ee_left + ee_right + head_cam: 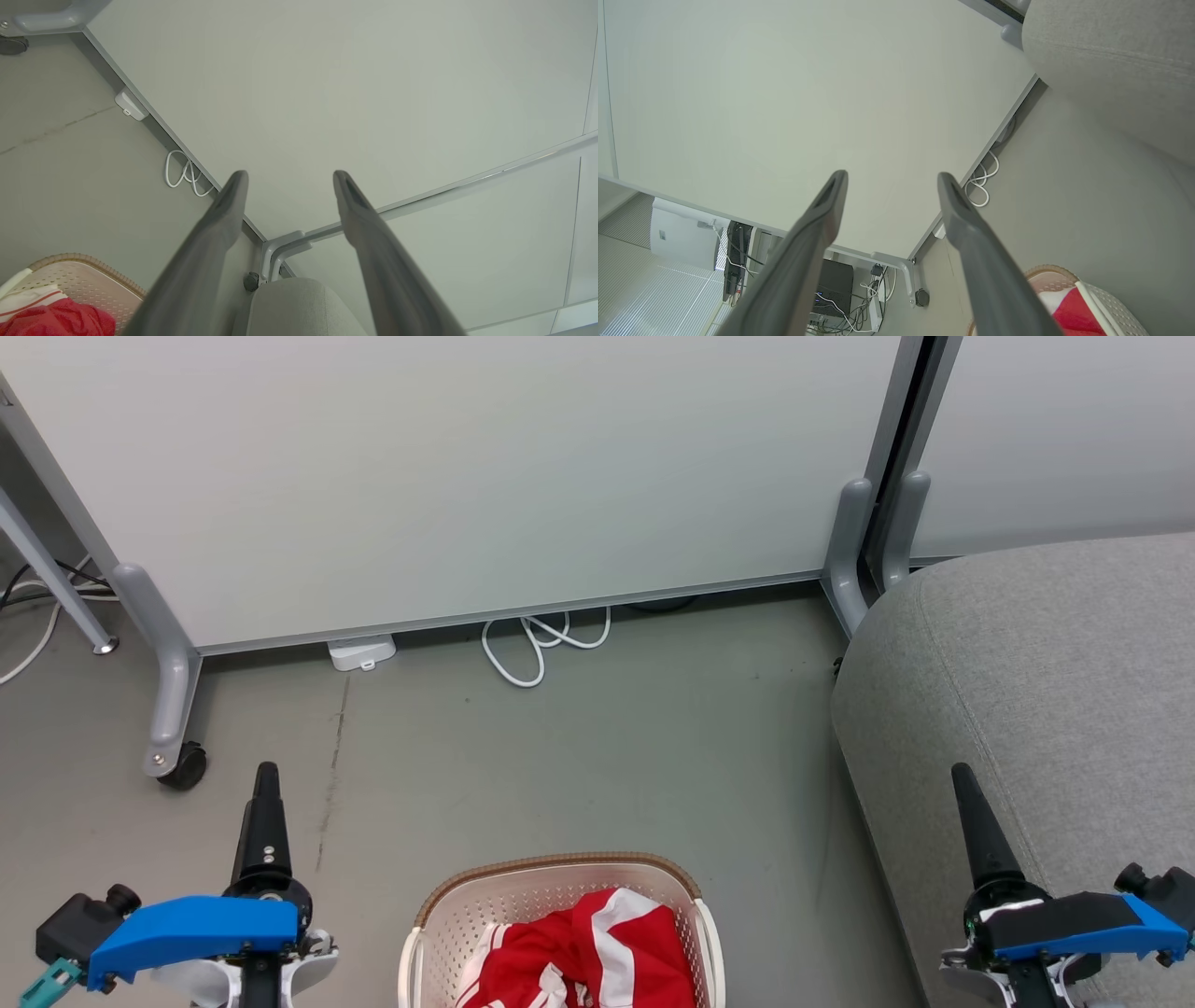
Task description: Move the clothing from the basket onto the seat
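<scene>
Open and empty, left hand [289, 179] and right hand [891, 181] point up-frame; wrist views reveal the finger gaps, head view the clothing [597, 943] heaped in the basket [560, 861].

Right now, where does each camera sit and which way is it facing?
Head: up high, looking forward and down at basket with clothing and seat; left gripper and right gripper in the lower corners.
Left wrist: along its own open jaws toward the panel; basket lower left.
Right wrist: along its open jaws toward the panel; basket lower right.
All three share panel, cable, basket, seat.
</scene>
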Tool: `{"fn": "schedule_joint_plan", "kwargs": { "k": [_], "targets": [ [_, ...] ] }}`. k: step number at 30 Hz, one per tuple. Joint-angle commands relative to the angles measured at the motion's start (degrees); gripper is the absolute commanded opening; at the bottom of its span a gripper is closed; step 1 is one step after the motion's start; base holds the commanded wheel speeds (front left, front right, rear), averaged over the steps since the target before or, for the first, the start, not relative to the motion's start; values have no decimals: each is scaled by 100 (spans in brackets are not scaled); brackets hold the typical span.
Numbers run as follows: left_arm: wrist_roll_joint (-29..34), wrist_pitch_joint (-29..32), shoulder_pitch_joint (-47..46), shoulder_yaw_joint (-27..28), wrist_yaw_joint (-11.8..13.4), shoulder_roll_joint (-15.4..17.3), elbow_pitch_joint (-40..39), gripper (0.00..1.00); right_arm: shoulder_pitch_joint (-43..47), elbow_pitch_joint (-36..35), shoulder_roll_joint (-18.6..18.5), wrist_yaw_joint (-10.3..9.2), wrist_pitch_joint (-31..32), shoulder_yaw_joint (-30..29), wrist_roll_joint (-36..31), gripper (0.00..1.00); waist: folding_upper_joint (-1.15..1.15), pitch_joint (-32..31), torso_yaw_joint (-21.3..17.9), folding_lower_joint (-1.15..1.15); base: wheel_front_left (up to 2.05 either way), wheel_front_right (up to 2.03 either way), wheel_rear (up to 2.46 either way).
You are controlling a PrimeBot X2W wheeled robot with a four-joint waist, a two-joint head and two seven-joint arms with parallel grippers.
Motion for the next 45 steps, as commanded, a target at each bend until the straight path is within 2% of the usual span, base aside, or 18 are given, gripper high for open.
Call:
{"fn": "schedule_joint_plan", "kwargs": {
  "k": [1, 14, 27, 45],
  "targets": [
    [201, -45, -163, -47, 22, 45, -123, 100, -149, -115, -32, 6, -54, 26, -189, 100, 0, 2, 1, 0, 0, 0, 0],
    [2017, -349, -172, -406, 206, 51, -212, 100, -181, -163, -37, 8, -360, 311, -1605, 100, 0, 22, 14, 0, 0, 0, 0],
    [3260, -580, -185, -686, 255, 77, -152, 100, -181, -68, -44, 10, -591, 458, -2646, 100, 0, 26, 48, 0, 0, 0, 0],
    [4449, -856, -202, -1038, 318, 183, -84, 100, -199, 98, -47, 12, -870, 669, -3799, 100, 0, 37, 83, 0, 0, 0, 0]
  ]
}}
